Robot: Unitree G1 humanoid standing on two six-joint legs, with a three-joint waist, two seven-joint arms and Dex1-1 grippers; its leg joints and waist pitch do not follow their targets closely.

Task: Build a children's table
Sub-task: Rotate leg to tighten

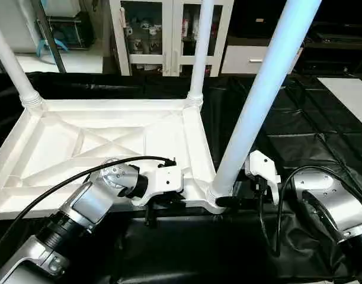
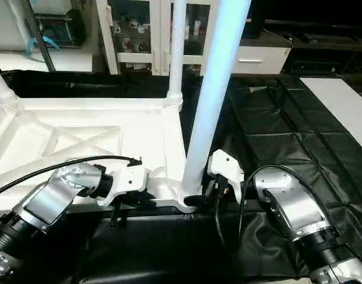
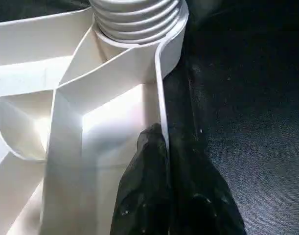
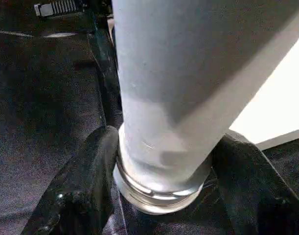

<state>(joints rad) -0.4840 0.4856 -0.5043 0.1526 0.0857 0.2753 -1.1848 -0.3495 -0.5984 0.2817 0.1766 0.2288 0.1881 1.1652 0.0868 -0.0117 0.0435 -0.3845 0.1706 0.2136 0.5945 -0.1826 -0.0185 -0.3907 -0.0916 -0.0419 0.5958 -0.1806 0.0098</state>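
Observation:
The children's table lies upside down on the black cloth, its white X-ribbed top (image 1: 109,139) facing up. Three white tube legs stand in corner sockets: far left (image 1: 12,65), far right (image 1: 199,53) and near right (image 1: 258,100). My left gripper (image 3: 161,142) is shut on the top's thin near rim, just left of the near right socket. My right gripper (image 4: 164,161) reaches in from the right at the base of the near right leg. Its black fingers (image 4: 90,171) press on both sides of the leg just above the ribbed collar.
Black cloth (image 1: 299,130) covers the work table around the top. A white panel (image 1: 352,94) lies at the far right. A white cabinet with glass doors (image 1: 163,35) stands behind the table. Black cables loop over both forearms.

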